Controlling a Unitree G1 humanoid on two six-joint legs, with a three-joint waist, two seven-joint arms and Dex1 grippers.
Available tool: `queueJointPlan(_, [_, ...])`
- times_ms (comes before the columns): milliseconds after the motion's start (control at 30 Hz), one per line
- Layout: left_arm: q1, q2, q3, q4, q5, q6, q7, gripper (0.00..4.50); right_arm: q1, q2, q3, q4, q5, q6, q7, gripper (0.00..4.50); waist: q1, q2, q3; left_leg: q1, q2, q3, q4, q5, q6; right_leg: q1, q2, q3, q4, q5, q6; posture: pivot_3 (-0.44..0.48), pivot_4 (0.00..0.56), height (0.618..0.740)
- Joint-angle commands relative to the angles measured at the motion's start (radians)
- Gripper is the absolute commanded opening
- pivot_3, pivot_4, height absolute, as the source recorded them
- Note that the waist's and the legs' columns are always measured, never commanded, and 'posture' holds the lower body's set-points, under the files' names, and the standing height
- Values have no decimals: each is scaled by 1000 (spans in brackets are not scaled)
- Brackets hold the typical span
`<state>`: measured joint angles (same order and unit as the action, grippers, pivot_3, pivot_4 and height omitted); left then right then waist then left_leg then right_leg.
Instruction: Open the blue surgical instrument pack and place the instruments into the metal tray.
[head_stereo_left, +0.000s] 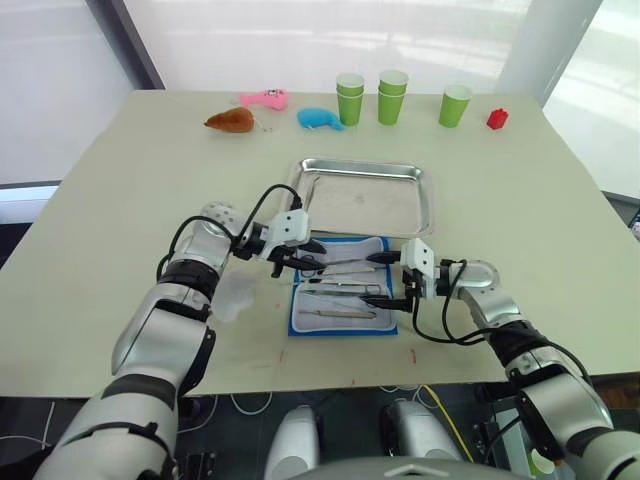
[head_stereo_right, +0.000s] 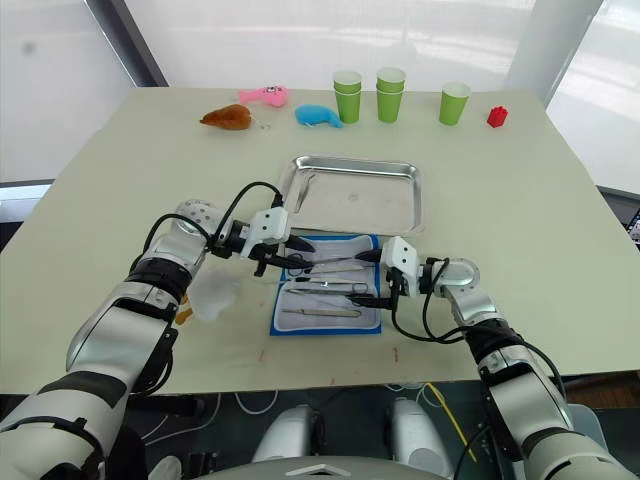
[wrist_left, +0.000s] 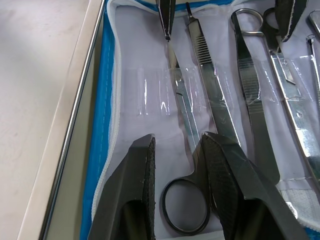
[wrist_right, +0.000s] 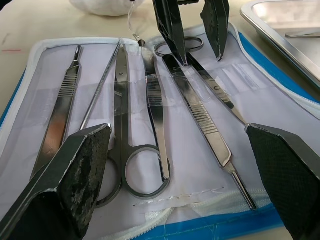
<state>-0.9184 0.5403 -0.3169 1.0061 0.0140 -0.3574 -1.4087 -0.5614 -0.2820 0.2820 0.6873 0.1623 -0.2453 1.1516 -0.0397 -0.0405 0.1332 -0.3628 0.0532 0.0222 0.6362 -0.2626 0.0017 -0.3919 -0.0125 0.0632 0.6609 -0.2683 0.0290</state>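
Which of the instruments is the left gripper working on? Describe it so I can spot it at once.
Start at the metal tray mid-table; the blue surgical instrument pack lies open just in front of it. The left gripper has its open fingers astride the ring-handled instrument nearest the tray. Its neighbours on that side have straight ridged handles, not rings.

The blue surgical instrument pack (head_stereo_right: 327, 295) lies open near the table's (head_stereo_right: 520, 220) front edge, silver instruments (head_stereo_right: 325, 285) on its pale lining. The left gripper (head_stereo_right: 292, 254) and right gripper (head_stereo_right: 368, 278) reach in from opposite sides, fingers apart. The metal tray (head_stereo_right: 352, 193) sits just beyond. Green cups (head_stereo_right: 391, 95) line the far edge.
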Motion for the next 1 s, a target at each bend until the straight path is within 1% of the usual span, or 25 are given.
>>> queueJointPlan(33, [20, -4, 9, 8, 22, 3, -5, 1602, 93, -20, 77, 139, -131, 54, -25, 4500, 0, 0, 0, 0, 0, 0, 0, 0, 0, 0, 0, 0, 0, 0, 0, 0, 150, 740])
queueJointPlan(67, [23, -5, 9, 6, 23, 5, -13, 1602, 94, -20, 78, 137, -131, 55, -25, 4500, 0, 0, -1, 0, 0, 0, 0, 0, 0, 0, 0, 0, 0, 0, 0, 0, 150, 740])
queueJointPlan(133, [28, -8, 7, 1, 22, 14, -30, 993, 94, -19, 78, 136, -131, 56, -27, 4500, 0, 1, -1, 0, 0, 0, 0, 0, 0, 0, 0, 0, 0, 0, 0, 0, 150, 740])
queueJointPlan(200, [29, -9, 3, -2, 24, 23, -45, 607, 93, -19, 77, 138, -131, 55, -28, 4500, 0, 1, -1, 0, 0, 0, 0, 0, 0, 0, 0, 0, 0, 0, 0, 0, 150, 740])
queueJointPlan(233, [30, -9, 1, -3, 26, 24, -50, 222, 93, -19, 77, 139, -131, 55, -28, 4500, 0, 1, -2, 0, 0, 0, 0, 0, 0, 0, 0, 0, 0, 0, 0, 0, 150, 740])
queueJointPlan(267, [30, -10, 0, -3, 28, 25, -51, 87, 93, -19, 77, 140, -131, 55, -29, 4500, 0, 1, -3, 0, 0, 0, 0, 0, 0, 0, 0, 0, 0, 0, 0, 0, 150, 740])
queueJointPlan(567, [-21, -23, 7, 18, 67, 26, -53, 87, 90, -14, 80, 142, -133, 57, -30, 4500, -1, 3, -4, 1, 0, 0, 0, 0, 0, 1, 1, 0, 0, 0, 0, 0, 150, 740])
queueJointPlan(667, [-28, -16, -6, -6, 93, 51, -62, 87, 90, -12, 79, 143, -134, 56, -33, 4500, -1, 2, -4, 1, 0, 0, 0, 0, 0, 1, 1, 0, 0, 0, 0, 0, 150, 740])
queueJointPlan(767, [-42, -13, -14, -59, 123, 127, -19, 87, 95, -7, 79, 144, -133, 52, -34, 4500, -2, 3, -4, 1, 0, 0, 0, 0, 0, 1, 1, 0, 0, 0, 0, 0, 150, 740])
queueJointPlan(1000, [-67, -4, -18, -165, 134, 266, -56, 87, 98, 4, 81, 147, -133, 52, -40, 4500, -3, 3, -4, 1, 1, -1, 0, 0, 0, 1, 3, 0, 1, -1, 1, 0, 150, 740])
